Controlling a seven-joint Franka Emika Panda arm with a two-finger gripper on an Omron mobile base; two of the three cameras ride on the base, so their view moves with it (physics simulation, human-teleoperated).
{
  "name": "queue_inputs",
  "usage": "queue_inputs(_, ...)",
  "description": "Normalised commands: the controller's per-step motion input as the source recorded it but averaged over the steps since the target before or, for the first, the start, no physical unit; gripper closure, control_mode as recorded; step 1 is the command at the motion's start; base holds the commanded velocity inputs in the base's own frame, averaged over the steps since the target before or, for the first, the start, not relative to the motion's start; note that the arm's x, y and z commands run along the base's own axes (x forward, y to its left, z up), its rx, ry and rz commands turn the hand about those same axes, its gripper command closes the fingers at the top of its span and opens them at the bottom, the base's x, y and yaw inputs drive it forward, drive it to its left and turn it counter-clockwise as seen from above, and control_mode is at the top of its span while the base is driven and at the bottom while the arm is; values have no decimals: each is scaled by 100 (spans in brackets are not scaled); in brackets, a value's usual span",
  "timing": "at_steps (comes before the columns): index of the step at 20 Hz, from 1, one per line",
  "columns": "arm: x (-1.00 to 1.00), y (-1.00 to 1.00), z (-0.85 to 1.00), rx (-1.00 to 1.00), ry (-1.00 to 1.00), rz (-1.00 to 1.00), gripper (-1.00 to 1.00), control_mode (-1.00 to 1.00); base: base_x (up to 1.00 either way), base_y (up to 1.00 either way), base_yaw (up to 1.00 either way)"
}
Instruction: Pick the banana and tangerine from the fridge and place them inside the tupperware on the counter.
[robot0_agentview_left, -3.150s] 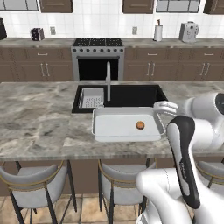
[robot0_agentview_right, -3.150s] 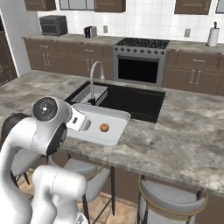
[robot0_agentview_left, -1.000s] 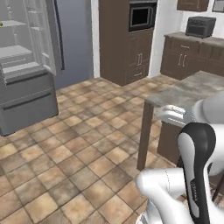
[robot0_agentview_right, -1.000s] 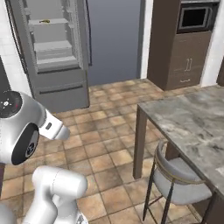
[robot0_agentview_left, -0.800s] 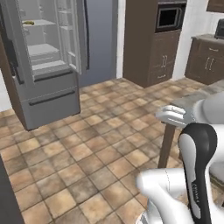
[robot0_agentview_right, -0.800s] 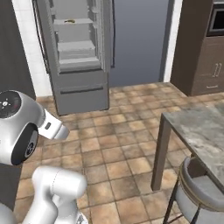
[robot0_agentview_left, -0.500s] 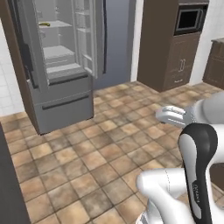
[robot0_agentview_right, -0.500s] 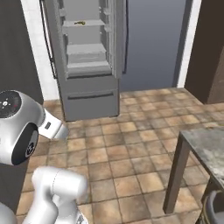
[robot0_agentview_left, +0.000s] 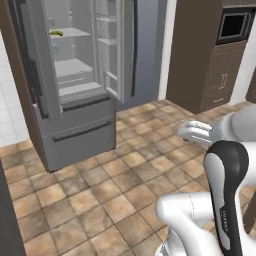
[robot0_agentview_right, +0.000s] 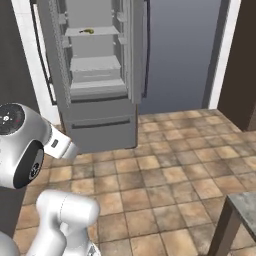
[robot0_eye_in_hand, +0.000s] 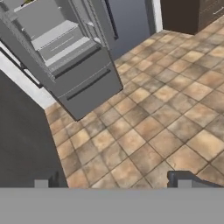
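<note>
The grey fridge (robot0_agentview_left: 75, 125) stands open across the tiled floor, its shelves bare but for the yellow banana (robot0_agentview_left: 56, 33) on the top shelf. From the right base view the banana (robot0_agentview_right: 87, 31) lies on the same high shelf of the fridge (robot0_agentview_right: 100, 125). My gripper (robot0_agentview_left: 184, 131) hangs in mid-air over the floor, well short of the fridge, open and empty. Looking along the hand, the fridge (robot0_eye_in_hand: 83, 83) is at upper left and the fingertips (robot0_eye_in_hand: 183, 181) stand wide apart. A corner of the counter (robot0_agentview_right: 240, 202) shows at lower right. The tangerine and the tupperware are out of view.
A tall dark brown cabinet (robot0_agentview_left: 210, 60) with a built-in oven stands right of the fridge. The fridge's open door panel (robot0_agentview_right: 185, 55) and door racks (robot0_agentview_left: 112, 45) jut out. Brown tiled floor (robot0_agentview_left: 100, 185) lies open between me and the fridge.
The whole picture has shifted: the base has swung round, bringing the fridge nearer and more central. The gripper stays open and empty.
</note>
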Motion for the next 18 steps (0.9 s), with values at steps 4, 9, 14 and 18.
queue_inputs(4,0,0,0,0,0,0,-100,100,100,0,0)
queue_inputs(9,0,0,0,0,0,0,-100,100,100,0,0)
queue_inputs(14,0,0,0,0,0,0,-100,100,100,0,0)
queue_inputs(18,0,0,0,0,0,0,-100,100,100,-2,8)
